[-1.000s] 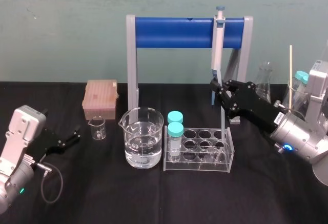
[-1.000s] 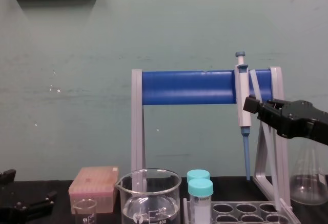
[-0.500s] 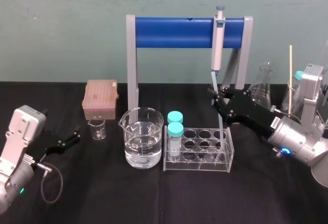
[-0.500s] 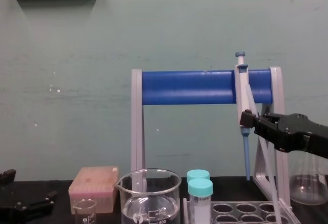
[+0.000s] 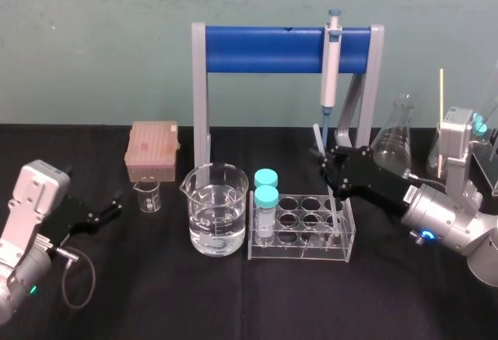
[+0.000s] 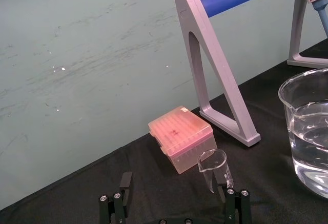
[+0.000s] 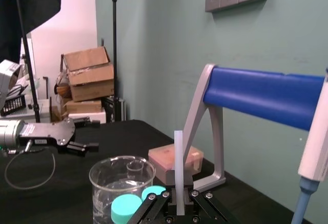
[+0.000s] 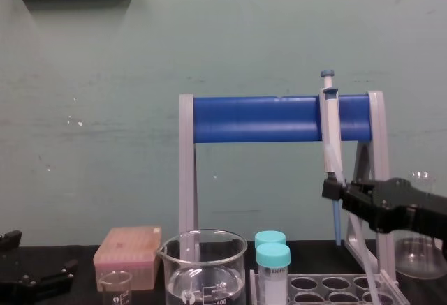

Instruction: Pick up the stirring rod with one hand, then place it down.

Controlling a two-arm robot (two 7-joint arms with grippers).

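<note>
The right gripper [image 5: 330,170] is closed on the stirring rod [image 5: 317,136], which is held tilted with its lower end reaching into the right end of the clear rack [image 5: 302,244]. Two teal-capped tubes [image 5: 266,198] are stood at the rack's left end. Clear water is held in the large beaker [image 5: 219,209]. The small beaker [image 5: 148,194] is seen empty. The left gripper [image 5: 109,208] is parked at the left, fingers spread.

Left arm [image 5: 22,258]: silver cylindrical link, pale grey boxy wrist housing [image 5: 39,191], small green light [image 5: 33,289], loose grey cable loop [image 5: 92,278], black left gripper [image 5: 117,204]. Right arm [image 5: 451,235]: silver cylinder with blue-lit ring [image 5: 424,236], white label strip [image 5: 410,193] on black right gripper [image 5: 327,162]. Silver screw heads [image 7: 151,197] dot both grippers' black finger linkages.
</note>
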